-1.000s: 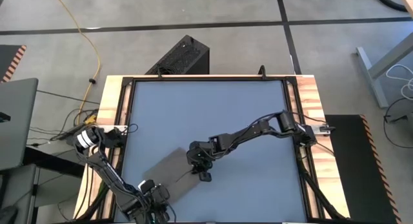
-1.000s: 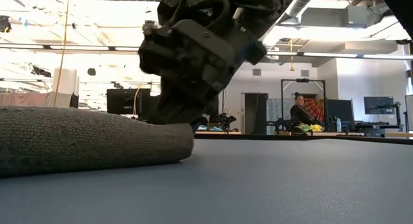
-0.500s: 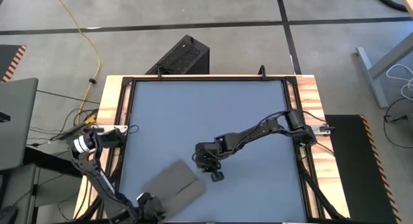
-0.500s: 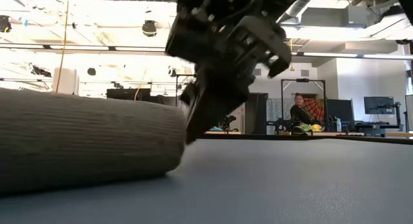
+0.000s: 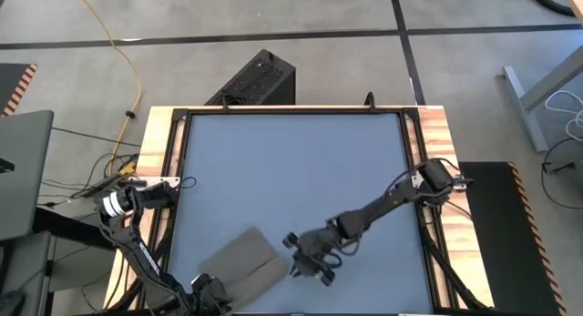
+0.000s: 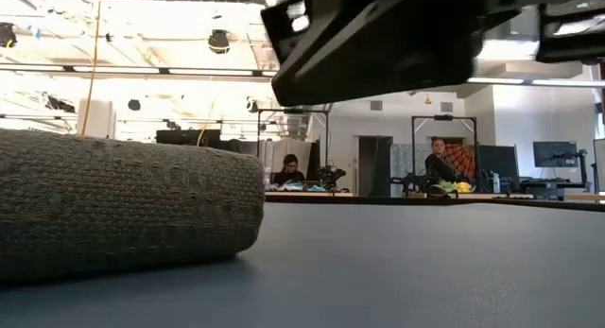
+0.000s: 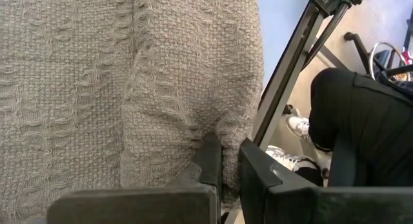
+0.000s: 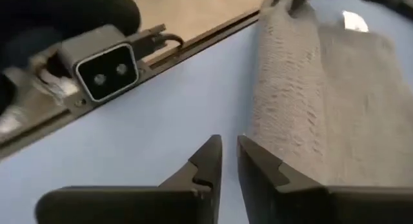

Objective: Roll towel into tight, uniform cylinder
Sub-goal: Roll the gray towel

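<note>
Left jaws [image 7: 222, 161] pinching towel [image 5: 244, 264], right jaws [image 5: 311, 267] beside, camera [image 8: 106, 70] near.

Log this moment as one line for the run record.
towel: taupe woven cloth, partly rolled, near table edge | left tool: shut on towel edge | right tool: beside towel, holding nothing

Both arms are dark and slim, with black cables trailing along their links. The left arm [image 5: 127, 227] wears a white band near its base; the right arm [image 5: 383, 207] shows a pale fitting at its three-o'clock end. Each wrist ends in two dark wedge-shaped fingers [image 8: 208, 161].
</note>
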You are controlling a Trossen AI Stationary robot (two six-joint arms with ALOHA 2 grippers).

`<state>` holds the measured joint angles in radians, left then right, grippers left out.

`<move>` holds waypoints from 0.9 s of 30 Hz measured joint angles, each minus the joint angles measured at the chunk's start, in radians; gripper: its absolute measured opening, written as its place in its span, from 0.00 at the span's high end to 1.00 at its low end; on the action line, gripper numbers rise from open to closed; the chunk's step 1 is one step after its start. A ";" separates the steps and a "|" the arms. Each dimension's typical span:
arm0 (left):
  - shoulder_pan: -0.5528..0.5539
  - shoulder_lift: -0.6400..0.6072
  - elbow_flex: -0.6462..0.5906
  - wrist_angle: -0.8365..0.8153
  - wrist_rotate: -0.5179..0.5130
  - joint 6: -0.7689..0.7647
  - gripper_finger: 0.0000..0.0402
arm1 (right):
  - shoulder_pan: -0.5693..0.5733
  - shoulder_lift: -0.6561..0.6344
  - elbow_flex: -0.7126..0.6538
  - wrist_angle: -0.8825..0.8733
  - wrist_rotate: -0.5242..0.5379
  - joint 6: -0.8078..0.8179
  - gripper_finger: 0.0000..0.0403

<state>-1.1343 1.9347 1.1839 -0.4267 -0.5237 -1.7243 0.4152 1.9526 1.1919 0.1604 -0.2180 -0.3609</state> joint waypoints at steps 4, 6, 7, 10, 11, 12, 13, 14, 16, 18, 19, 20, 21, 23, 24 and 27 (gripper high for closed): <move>0.000 0.000 0.000 0.000 -0.001 -0.012 0.98 | 0.039 -0.004 0.000 0.009 0.122 -0.025 0.73; 0.000 -0.001 0.000 0.000 -0.002 -0.012 0.98 | 0.044 -0.003 0.001 0.011 0.151 -0.029 0.66; 0.000 -0.001 0.000 0.000 -0.002 -0.012 0.98 | 0.044 0.004 0.002 0.015 0.161 -0.032 0.62; 0.000 -0.001 0.000 0.001 -0.002 -0.020 0.98 | 0.046 0.038 0.002 0.025 0.172 -0.067 0.50; 0.000 -0.001 0.001 0.002 -0.003 -0.024 0.98 | 0.046 0.055 0.002 0.042 0.172 -0.077 0.46; 0.000 -0.001 0.001 0.005 -0.004 -0.025 0.98 | 0.048 0.067 0.002 0.062 0.172 -0.088 0.43; 0.000 -0.001 0.001 0.012 -0.005 -0.025 0.98 | 0.050 0.075 0.002 0.072 0.173 -0.101 0.41; 0.000 -0.002 0.001 0.018 -0.005 -0.025 0.98 | 0.053 0.086 0.002 0.097 0.176 -0.114 0.39; 0.000 -0.002 0.001 0.028 -0.005 -0.025 0.98 | 0.056 0.105 0.005 0.143 0.221 -0.122 0.37; 0.000 -0.002 0.001 0.034 -0.007 -0.025 0.98 | 0.058 0.118 0.004 0.153 0.252 -0.138 0.37; 0.000 -0.002 0.001 0.034 -0.006 -0.024 0.98 | 0.058 0.126 0.003 0.166 0.257 -0.144 0.37; 0.000 -0.002 0.002 0.035 -0.006 -0.024 0.98 | 0.057 0.130 0.003 0.180 0.263 -0.144 0.37; 0.000 -0.002 0.002 0.036 -0.007 -0.024 0.98 | 0.057 0.130 0.004 0.181 0.266 -0.145 0.37; 0.000 -0.002 0.002 0.039 -0.007 -0.024 0.98 | 0.054 0.130 0.004 0.182 0.268 -0.145 0.37; 0.000 -0.002 0.002 0.044 -0.008 -0.020 0.98 | 0.050 0.130 0.004 0.180 0.269 -0.145 0.37; 0.000 -0.002 0.002 0.063 -0.010 0.003 0.98 | 0.036 0.130 0.004 0.183 0.269 -0.145 0.37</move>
<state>-1.1343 1.9324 1.1854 -0.3638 -0.5335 -1.7211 0.4509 2.0830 1.1957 0.3438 0.0513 -0.5060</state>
